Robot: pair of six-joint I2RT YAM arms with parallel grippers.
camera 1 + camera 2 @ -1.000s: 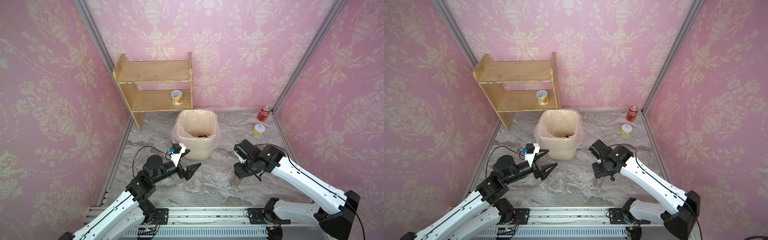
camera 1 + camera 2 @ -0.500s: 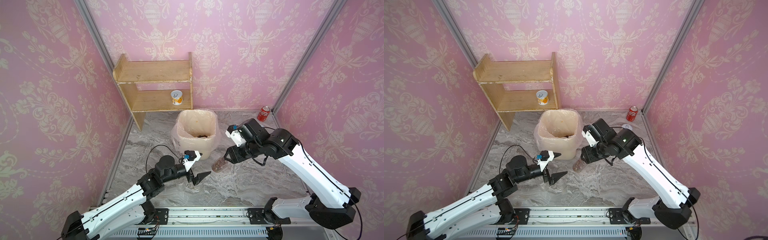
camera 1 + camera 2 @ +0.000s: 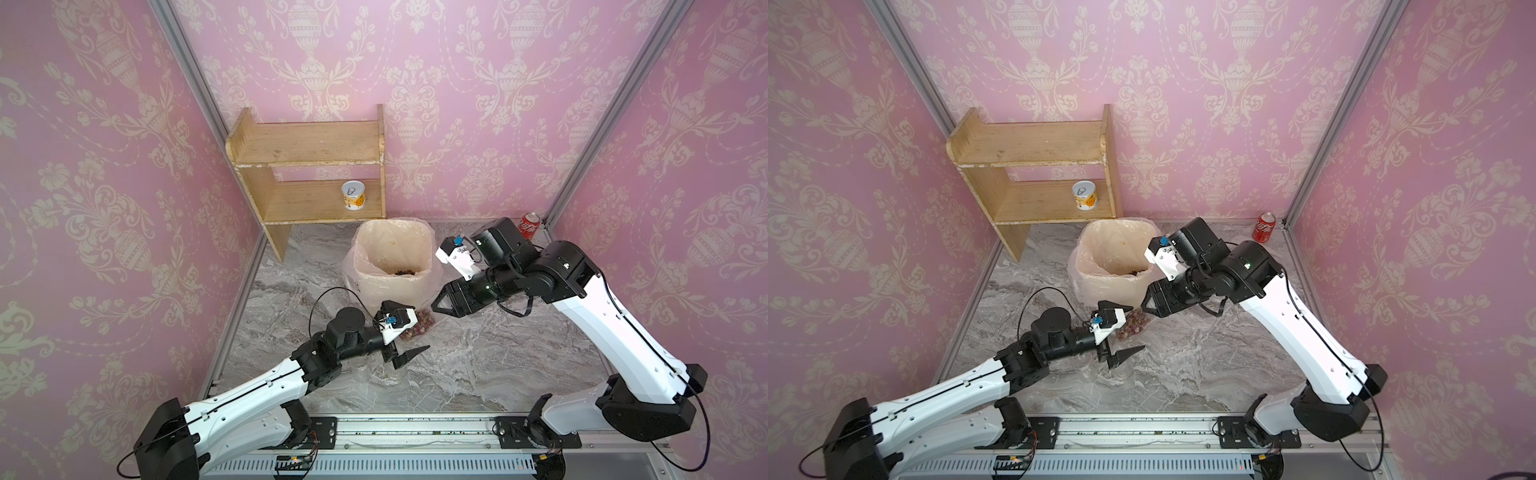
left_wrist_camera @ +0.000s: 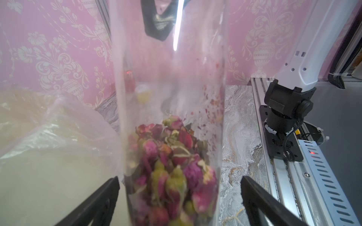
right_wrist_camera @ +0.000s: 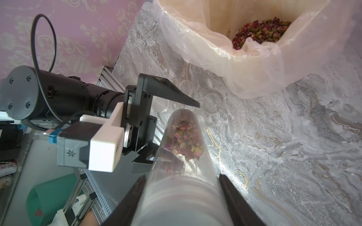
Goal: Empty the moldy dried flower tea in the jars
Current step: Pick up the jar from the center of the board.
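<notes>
1. Right jaws grasp the tall slim jar (image 5: 184,137) by its whitish ribbed end, holding it tilted, clear end down, over the counter (image 3: 478,374).
2. Left jaws are released, spread wide astride the jar's clear end, a gap either side.
3. Dried flower tea (image 4: 170,156) sits in that end; more lies in the lined bin (image 3: 395,286) just beside.
4. Bare counter lies open under the right arm.

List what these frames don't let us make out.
- Tall jar: both top views, mostly hidden by the left wrist camera mount and right gripper.
- Lid end: right wrist view, blurred near the lens; seating unreadable.
- Yellow tin: left wrist view, a smear through the jar wall.
- Tea: top view, the bin wall hides most.
- Clear rounds on the table: right wrist view, lids or jars unclear.
</notes>
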